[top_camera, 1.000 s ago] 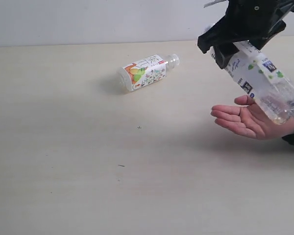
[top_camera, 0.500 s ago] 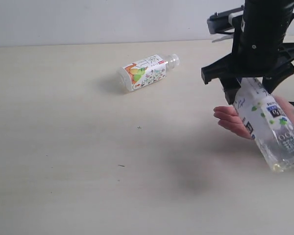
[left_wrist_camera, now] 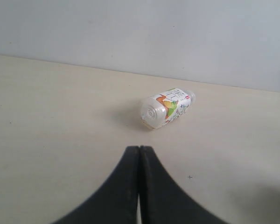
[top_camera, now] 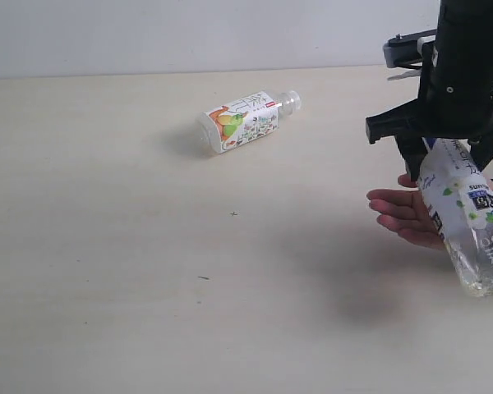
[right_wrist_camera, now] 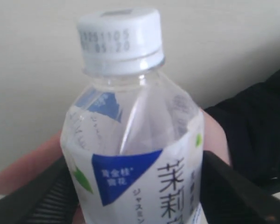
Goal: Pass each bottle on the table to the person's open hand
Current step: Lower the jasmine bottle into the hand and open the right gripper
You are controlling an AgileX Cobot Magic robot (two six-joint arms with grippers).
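The table [top_camera: 107, 287] is a wide, flat, matte sheet of pale beige wood grain, bare but for a few tiny dark specks [top_camera: 233, 213], and it meets a plain grey-white wall [top_camera: 189, 33] at the back.

Two robot hands show. The black, angular right hand [top_camera: 448, 152] hangs at the right side of the table. Its ridged fingers [right_wrist_camera: 42, 196] stand wide apart and press on either side of the upper body of one bottle – a firm hold. The left hand [left_wrist_camera: 139, 151] is smooth and black, with its two curved fingers pressed together into a single seam and nothing between them.

There are two bottles, both small, clear, thin-walled plastic. The held bottle [top_camera: 468, 222] hangs tilted in the air with its base lowest. It has a glossy white label with a blue patch and green leaf prints, and a ribbed white cap [right_wrist_camera: 119, 39] stamped with a date code. It sits directly over one person's open palm [top_camera: 407, 215] – whether they touch is unclear. The lying bottle [top_camera: 242, 121] rests on its side well apart, toward the back of the table, with an orange-and-green label.

A dark sleeve [right_wrist_camera: 256, 126] covers the person's wrist.
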